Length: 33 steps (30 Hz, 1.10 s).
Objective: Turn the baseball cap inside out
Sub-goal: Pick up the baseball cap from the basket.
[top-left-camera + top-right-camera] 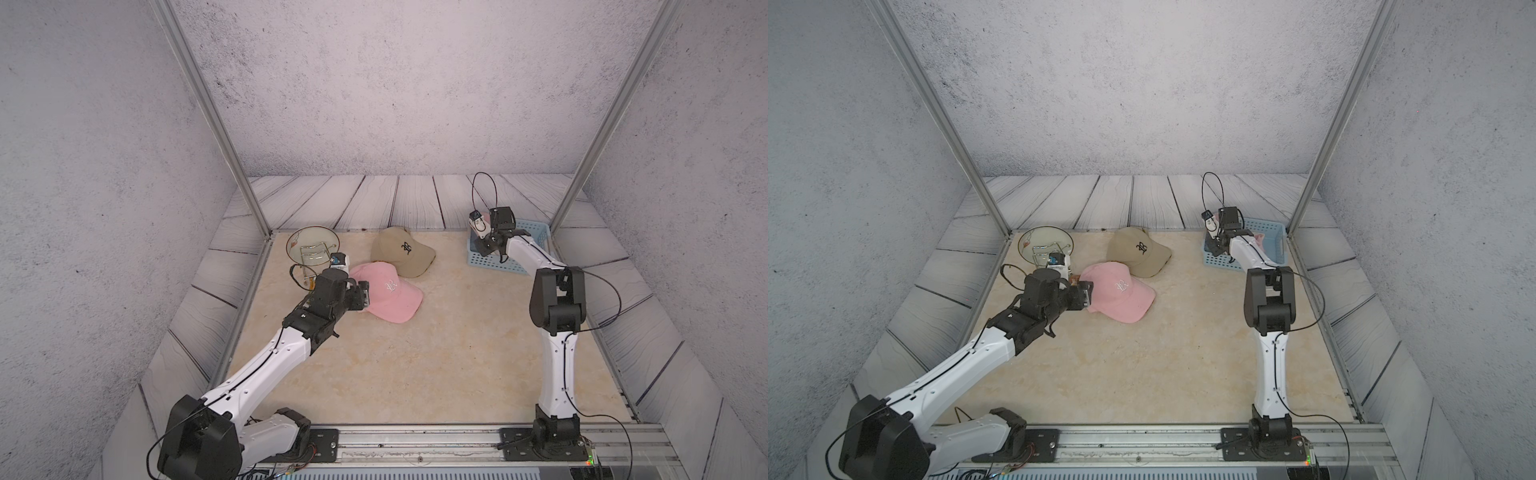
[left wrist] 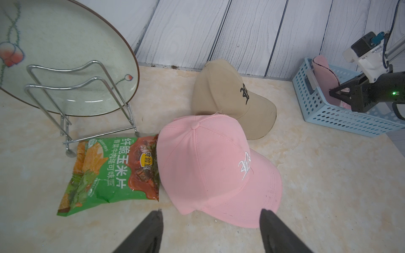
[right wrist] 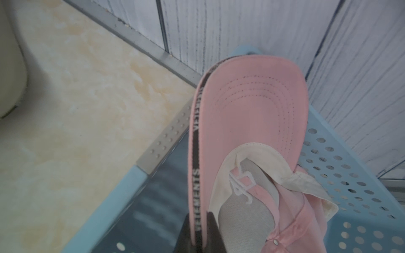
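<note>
A pink baseball cap lies crown up on the table, brim toward the right. My left gripper is open well above the table by the cap's left side, touching nothing. A second pink cap stands brim up in the blue basket, its white sweatband and grey lining showing. My right gripper is shut on the edge of that cap's brim.
A beige cap lies behind the pink one, overlapped by it. A plate leans in a wire rack at the back left. A green snack bag lies against the pink cap's left side.
</note>
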Motion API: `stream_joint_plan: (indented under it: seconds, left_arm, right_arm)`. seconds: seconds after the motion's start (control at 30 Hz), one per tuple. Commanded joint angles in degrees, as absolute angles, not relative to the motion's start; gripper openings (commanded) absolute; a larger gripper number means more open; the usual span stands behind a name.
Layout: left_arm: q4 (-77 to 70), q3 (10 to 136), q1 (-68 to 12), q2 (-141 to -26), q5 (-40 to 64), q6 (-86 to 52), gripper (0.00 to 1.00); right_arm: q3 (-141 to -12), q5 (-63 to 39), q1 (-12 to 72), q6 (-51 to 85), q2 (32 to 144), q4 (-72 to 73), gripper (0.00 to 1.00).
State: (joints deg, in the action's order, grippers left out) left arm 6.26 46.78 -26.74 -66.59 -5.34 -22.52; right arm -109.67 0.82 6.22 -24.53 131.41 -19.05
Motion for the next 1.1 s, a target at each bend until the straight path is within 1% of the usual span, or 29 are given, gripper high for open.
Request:
stream_joint_plan:
  seconds: [0.0,0.2,0.33,0.4,0.5,0.67,0.8,0.93,1.0,1.07]
  left_arm:
    - [5.7,47.2,-26.3,-66.2,-5.7,-22.4,0.75]
    - [4.7,47.4,-26.3,-66.5,-4.2,-21.8,0.75]
    - [3.4,46.7,-26.3,-65.0,1.2,-17.5,0.76]
    - [0.6,45.3,-26.3,-63.8,1.8,-16.7,0.77]
    - [-3.3,43.8,-26.3,-62.7,2.0,-15.5,0.77]
    - [-3.2,46.9,-26.3,-63.1,4.4,-13.1,0.75]
    - [-7.2,48.4,-26.3,-64.2,10.4,-8.8,0.73]
    - [-12.8,49.4,-26.5,-65.7,19.6,-0.5,0.72]
    - [-11.9,51.7,-26.6,-67.1,22.9,3.4,0.73]
    - [-7.9,55.6,-26.7,-68.9,26.9,8.7,0.75]
  right_arm:
    - [-106.8,3.2,5.8,-26.2,125.2,-13.9,0.00]
    - [-102.4,4.6,5.8,-28.0,115.6,-7.0,0.00]
    - [-100.3,1.2,5.8,-27.3,109.1,-5.6,0.00]
    - [-99.9,-1.2,5.8,-26.4,106.4,-6.3,0.00]
    - [-99.7,-7.0,5.8,-24.6,102.4,-10.5,0.00]
    - [-98.0,-21.5,5.8,-20.3,95.5,-18.4,0.00]
    - [-96.4,-33.4,5.8,-14.9,91.3,-26.0,0.00]
    - [-92.0,-41.1,5.8,-9.2,86.6,-34.0,0.00]
    - [-87.1,-44.9,5.9,-5.5,83.8,-34.4,0.00]
    - [-82.4,-49.7,6.2,-4.7,81.1,-35.6,0.00]
